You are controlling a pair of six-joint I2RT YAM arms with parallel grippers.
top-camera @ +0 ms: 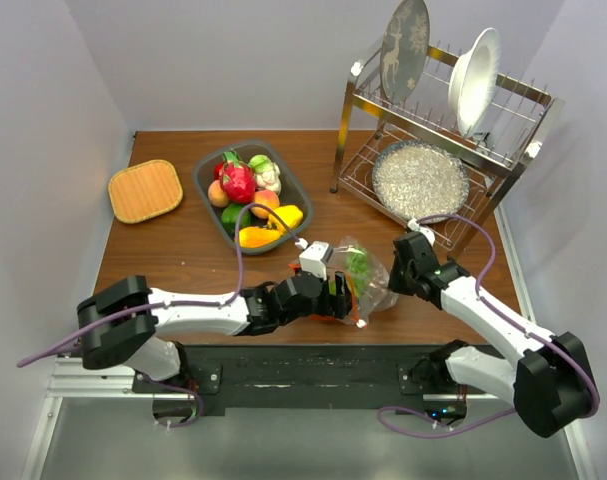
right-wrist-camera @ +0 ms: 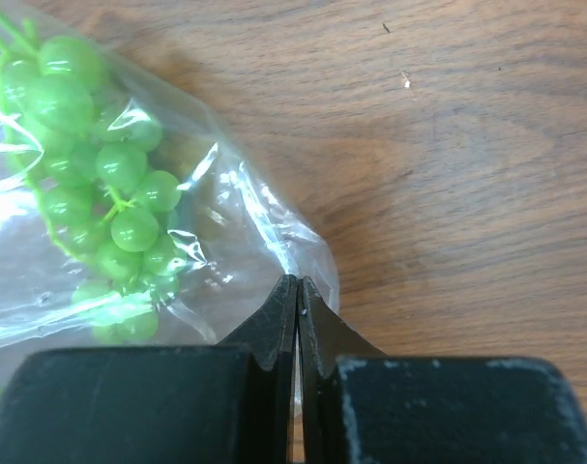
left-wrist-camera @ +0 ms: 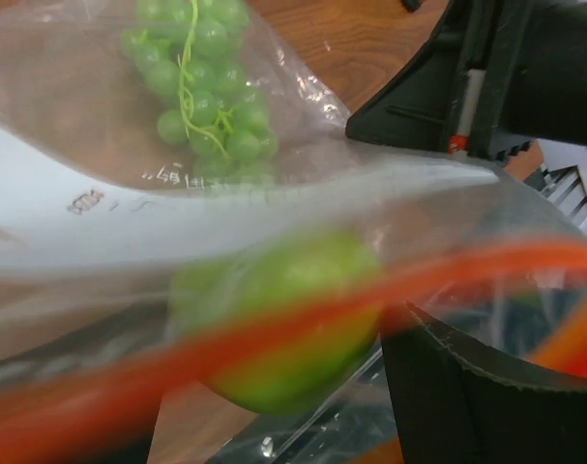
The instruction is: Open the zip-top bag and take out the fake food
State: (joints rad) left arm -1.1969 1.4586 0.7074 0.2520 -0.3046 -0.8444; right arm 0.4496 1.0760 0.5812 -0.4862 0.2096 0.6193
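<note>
If the left gripper (top-camera: 347, 297), jaws spread, tugs, the zip-top bag (right-wrist-camera: 243, 224) could slip from the right gripper (right-wrist-camera: 296, 290) pinching its corner.

Figure: We show a clear crinkly plastic zip-top bag (right-wrist-camera: 245, 213), glossy and creased, with a smooth orange-red plastic zip strip (left-wrist-camera: 467, 271). It holds a bunch of glossy green plastic grapes (right-wrist-camera: 109, 184) and a smooth round green plastic apple (left-wrist-camera: 274, 387). We also note the grained, satin brown wooden table (right-wrist-camera: 448, 145) and the shiny metal wire dish rack (top-camera: 355, 160).

Grapes (left-wrist-camera: 201, 77) and apple (left-wrist-camera: 283, 319) lie inside the bag (right-wrist-camera: 254, 222)
</note>
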